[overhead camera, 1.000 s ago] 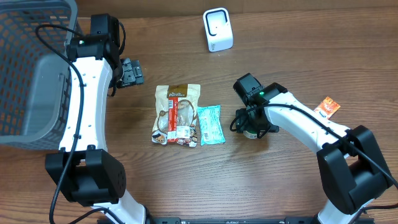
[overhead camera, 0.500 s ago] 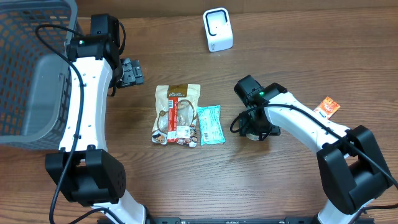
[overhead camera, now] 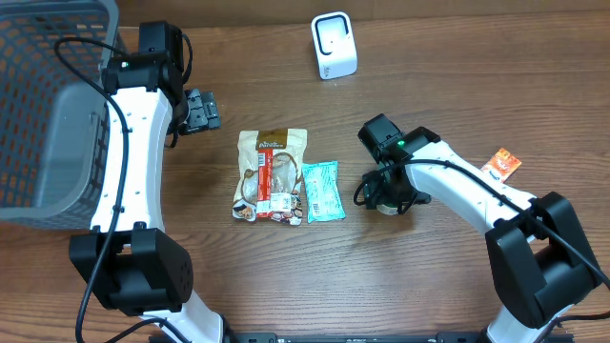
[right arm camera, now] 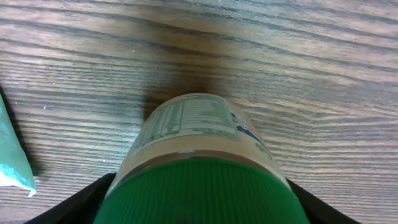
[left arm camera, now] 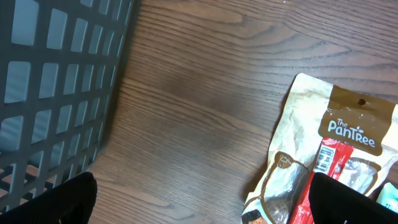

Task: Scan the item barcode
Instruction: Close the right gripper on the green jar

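Right hand sits just right of centre in the overhead. In its wrist view the dark fingers stand on both sides of the jar at its green lid. So I'd call it about three-quarters open and around the jar, though I can't judge how firm its grip is, if it has one yet. Left hand is in the upper left by the grey basket, spread as wide as it goes and holding nothing.

For the step in hand, I'd make sure the grip is square before lifting. The jar is round and the lid has fine ribs, so a lopsided pinch could let it spin or slide. The pale label has a printed panel facing up, but I can't spot the barcode from here. I'd plan to roll the jar slowly once it faces the white scanner at top centre of the overhead. I'd also lift straight up, since the teal packet lies near, just to the left.

Materials:
- The jar looks like smooth rigid plastic or glass with a glossy paper label.
- The Pantree snack pouch is crinkly film, and so is the teal packet.
- The surface is wood grain, matte.
- The basket is an open plastic grid.
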Tool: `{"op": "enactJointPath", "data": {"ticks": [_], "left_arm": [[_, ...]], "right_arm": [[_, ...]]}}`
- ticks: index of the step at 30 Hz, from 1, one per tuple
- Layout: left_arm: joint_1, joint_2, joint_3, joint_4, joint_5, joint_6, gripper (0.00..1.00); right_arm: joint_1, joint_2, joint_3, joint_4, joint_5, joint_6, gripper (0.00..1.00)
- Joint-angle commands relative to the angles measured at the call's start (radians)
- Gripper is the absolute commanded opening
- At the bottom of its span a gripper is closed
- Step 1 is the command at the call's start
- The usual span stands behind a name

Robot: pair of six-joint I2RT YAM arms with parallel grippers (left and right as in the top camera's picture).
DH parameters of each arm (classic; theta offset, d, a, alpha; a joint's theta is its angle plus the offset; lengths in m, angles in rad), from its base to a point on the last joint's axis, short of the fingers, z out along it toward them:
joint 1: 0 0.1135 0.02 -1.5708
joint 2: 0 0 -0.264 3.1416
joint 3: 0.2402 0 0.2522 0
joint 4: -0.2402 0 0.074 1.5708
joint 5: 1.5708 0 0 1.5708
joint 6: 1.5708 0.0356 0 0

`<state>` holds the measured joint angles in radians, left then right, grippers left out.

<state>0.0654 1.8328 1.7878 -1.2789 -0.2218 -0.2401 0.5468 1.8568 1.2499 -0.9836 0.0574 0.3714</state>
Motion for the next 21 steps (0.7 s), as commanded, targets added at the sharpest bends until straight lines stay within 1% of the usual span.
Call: {"op": "enactJointPath", "data": {"ticks": [1,5,9,11,12,21], "left_arm": [[-0.007,-0.002,0.015,0.001,-0.014,0.0,1.0],[-0.007,-0.002,0.015,0.001,-0.014,0.0,1.0],[-0.007,-0.002,0.015,0.001,-0.014,0.0,1.0],[-0.007,-0.002,0.015,0.001,-0.014,0.0,0.99],[-0.007,-0.002,0.015,0.001,-0.014,0.0,0.99],[-0.007,-0.002,0.015,0.001,-0.014,0.0,0.99]], "right_arm": [[0.002,0.006,-0.005,0.014,0.003,-0.002,0.7],[0.002,0.006,-0.005,0.045,0.002,-0.034,0.64],[0.002,0.006,-0.005,0.043,0.0,-0.124,0.64],[0.002,0.006,-0.005,0.034,0.0,-0.164,0.71],[0.002,0.006,-0.005,0.031,0.001,-0.168,0.72],[0.002,0.006,-0.005,0.064,0.0,-0.133,0.84]]}}
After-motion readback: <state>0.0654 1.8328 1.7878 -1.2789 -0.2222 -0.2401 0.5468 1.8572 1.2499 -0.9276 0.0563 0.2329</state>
